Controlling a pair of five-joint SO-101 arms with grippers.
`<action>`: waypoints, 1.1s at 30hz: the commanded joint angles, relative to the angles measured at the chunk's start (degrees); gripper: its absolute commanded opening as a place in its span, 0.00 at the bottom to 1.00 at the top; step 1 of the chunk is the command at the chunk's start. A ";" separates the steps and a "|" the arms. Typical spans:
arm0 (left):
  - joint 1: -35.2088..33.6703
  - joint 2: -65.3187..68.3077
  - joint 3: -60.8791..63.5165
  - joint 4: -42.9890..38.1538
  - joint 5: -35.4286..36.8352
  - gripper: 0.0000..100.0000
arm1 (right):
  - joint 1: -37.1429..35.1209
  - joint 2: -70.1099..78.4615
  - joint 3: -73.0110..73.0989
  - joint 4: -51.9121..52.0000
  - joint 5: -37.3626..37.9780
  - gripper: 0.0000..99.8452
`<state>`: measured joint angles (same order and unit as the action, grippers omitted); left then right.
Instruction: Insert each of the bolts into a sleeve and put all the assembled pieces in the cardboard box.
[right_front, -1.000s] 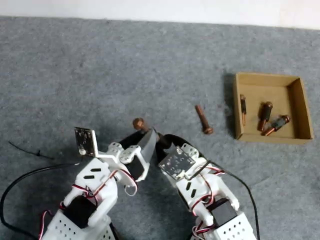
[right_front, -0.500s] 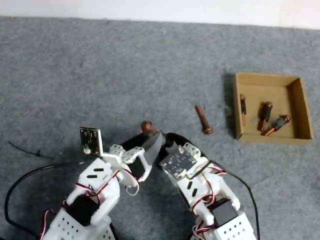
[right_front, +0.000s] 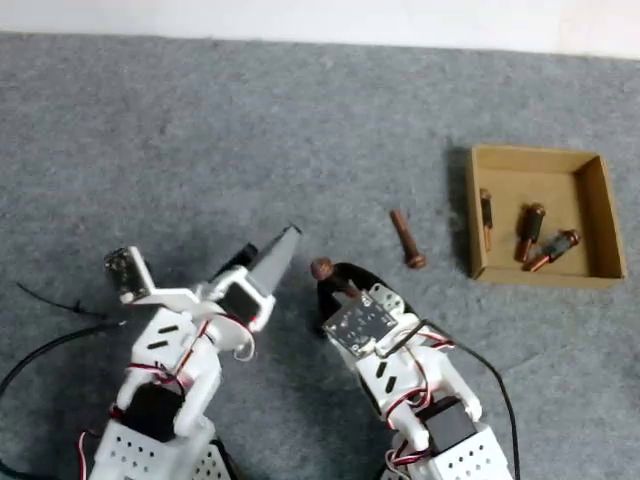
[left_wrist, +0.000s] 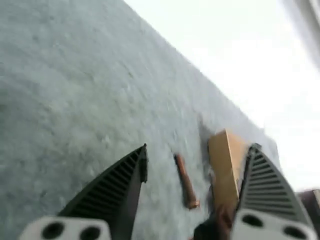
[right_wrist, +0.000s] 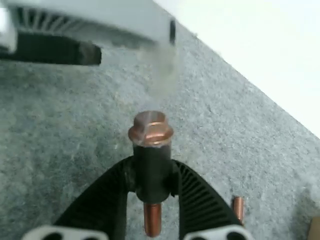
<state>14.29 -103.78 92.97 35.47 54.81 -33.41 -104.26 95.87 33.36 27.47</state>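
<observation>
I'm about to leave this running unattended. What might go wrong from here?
1. The right tool grips only the sleeve, so the bolt through it may slip out if the piece tips during the carry.
2. The loose bolt lies on the carpet between this arm and the cardboard box; a low carry might knock it away.

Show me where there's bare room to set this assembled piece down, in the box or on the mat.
In the cardboard box, the far-right corner is bare; three assembled pieces crowd its left and middle. On the grey mat, the wide stretch left of and beyond the loose bolt is open.
</observation>
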 joint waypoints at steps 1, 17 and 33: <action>-2.42 -0.84 -2.07 -3.69 1.14 0.29 | 0.84 -0.92 9.01 -1.98 0.35 0.00; 3.03 -0.84 3.65 -7.74 -6.59 0.29 | 15.96 -0.92 7.34 -3.12 -8.44 0.00; 2.86 -0.84 4.18 -7.47 -6.86 0.29 | 44.44 1.01 -0.04 -16.13 -11.96 0.01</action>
<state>16.31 -103.78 96.04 28.97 48.57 7.56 -104.26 95.87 21.85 15.69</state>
